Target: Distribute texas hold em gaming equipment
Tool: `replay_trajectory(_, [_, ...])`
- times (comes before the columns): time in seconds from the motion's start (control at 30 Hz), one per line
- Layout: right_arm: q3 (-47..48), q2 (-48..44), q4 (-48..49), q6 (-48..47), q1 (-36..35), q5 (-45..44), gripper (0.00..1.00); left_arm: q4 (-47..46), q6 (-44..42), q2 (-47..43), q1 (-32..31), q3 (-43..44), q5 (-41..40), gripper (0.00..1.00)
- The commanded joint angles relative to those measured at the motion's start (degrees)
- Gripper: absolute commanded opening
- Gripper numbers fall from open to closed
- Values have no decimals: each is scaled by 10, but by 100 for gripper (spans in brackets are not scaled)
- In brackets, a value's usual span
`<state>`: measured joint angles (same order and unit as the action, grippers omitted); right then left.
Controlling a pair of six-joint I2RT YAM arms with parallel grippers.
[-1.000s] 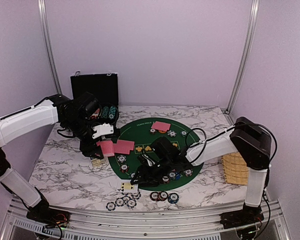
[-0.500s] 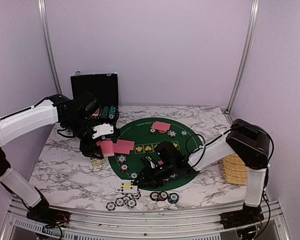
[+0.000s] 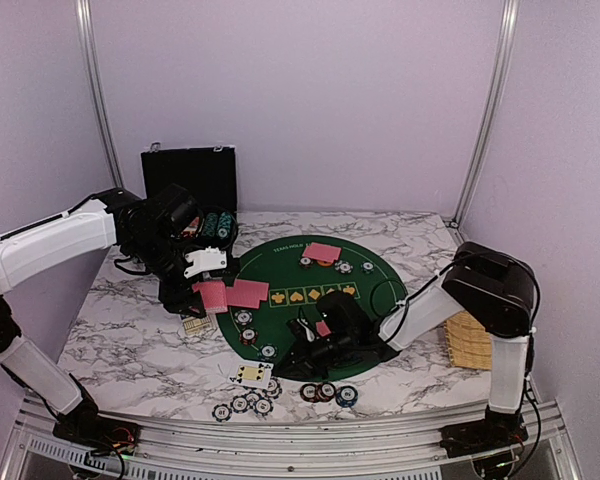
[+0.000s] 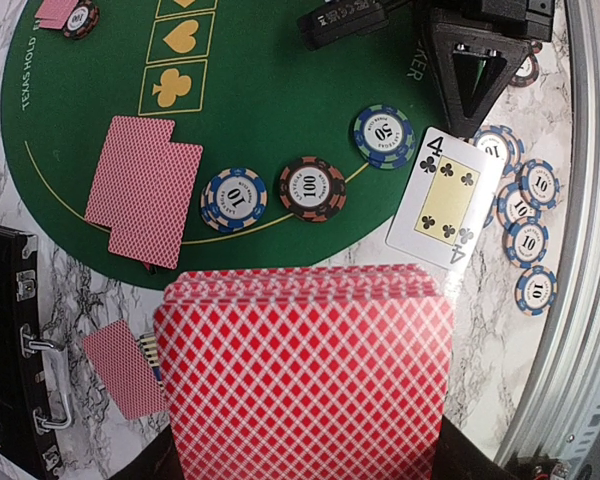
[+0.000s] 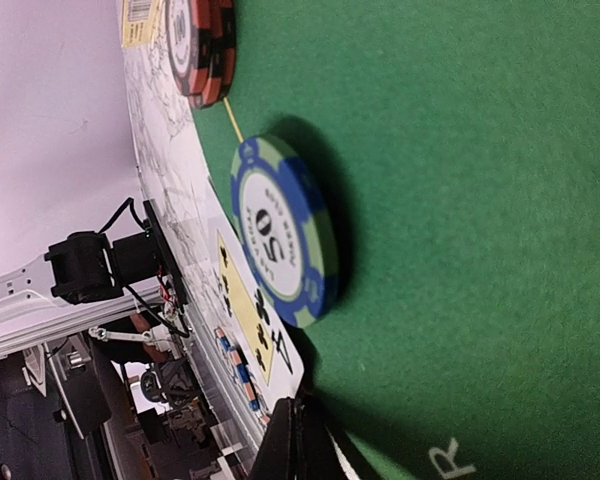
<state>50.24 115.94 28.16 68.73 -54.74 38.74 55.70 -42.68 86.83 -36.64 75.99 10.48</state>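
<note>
Two arms reach over the marble desk. The left hand pinches a deck of red-backed cards above the left rim of the round green mat. The backs show a white lattice on red, and the top edge of the deck is a little uneven. On the felt below lie two more red-backed cards, overlapping. One single card lies on the marble just beside the black case.

Along the near rim of the mat sit a blue 10 stack, a dark 100 chip and a blue-green 50 chip, all with striped edges. A face-up four of clubs lies partly over this rim, near the 50 chip. The right hand is low over the felt, its fingers pressed together with nothing between them, near both this chip and this card.

Several blue 10 chips lie between the card and the metal rail at the desk's near edge, so room is narrow there. Open marble shows at the near left. A woven yellow tray stands at the right edge.
</note>
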Motion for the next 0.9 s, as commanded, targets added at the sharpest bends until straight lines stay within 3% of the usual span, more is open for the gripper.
replay_trajectory(0.0, [-30,6,63,40,8,12,0,20,-6,-20,3,-1,2,0])
replay_trajectory(0.3, [-36,-23,39,23,10,-1,0,21,-3,-18,3,-3,7,0])
replay_trajectory(0.47, [-21,-15,6,16,4,-10,27,21,-5,-17,3,-2,7,0])
replay_trajectory(0.6, [-3,-5,-8,7,0,-10,34,21,-8,-17,3,-6,7,0])
replay_trajectory(0.87, [15,10,-24,3,-2,-11,30,21,-10,-19,3,-7,7,0])
